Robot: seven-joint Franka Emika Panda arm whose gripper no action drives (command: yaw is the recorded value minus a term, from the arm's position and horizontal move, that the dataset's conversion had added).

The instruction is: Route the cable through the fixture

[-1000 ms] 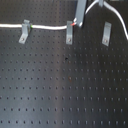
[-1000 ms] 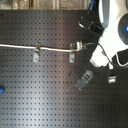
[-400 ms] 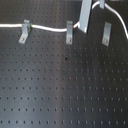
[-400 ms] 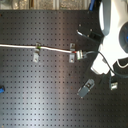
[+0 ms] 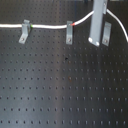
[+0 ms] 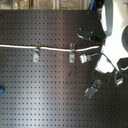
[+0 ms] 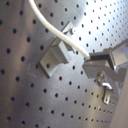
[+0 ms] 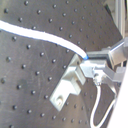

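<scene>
Nearest the camera in the first exterior view, the black perforated breadboard (image 5: 60, 95) lies bare. In the second exterior view a small blue object (image 6: 1, 90) sits at the breadboard's (image 6: 45, 95) edge, on the second exterior view's left; it is too small to identify.

Toward the far edge in the first exterior view stands a row of three grey metal clips, upright and well apart: the first clip (image 5: 24, 31), the middle clip (image 5: 70, 33) and the third clip (image 5: 106, 33).

The cable (image 5: 47, 26) is white. It enters from the first exterior view's left, runs along the far edge and passes through the tops of the first and middle clips. A red mark (image 5: 75, 23) on the cable sits just beside the middle clip. From there the cable lifts off the board and rises toward the grey finger (image 5: 97, 25), which stands just beside the third clip. A further length arcs down beyond it.

The second exterior view confirms the cable (image 6: 55, 48) straight through the first clip (image 6: 36, 53) and the middle clip (image 6: 72, 54).

In both wrist views the gripper (image 8: 92, 64) (image 7: 95, 62) is closed narrow on the cable (image 8: 45, 36) (image 7: 60, 32). A bolted bracket (image 8: 70, 85) (image 7: 55, 57) sits just beside the fingertips, and the cable passes over it. I cannot tell which clip of the row this is.
</scene>
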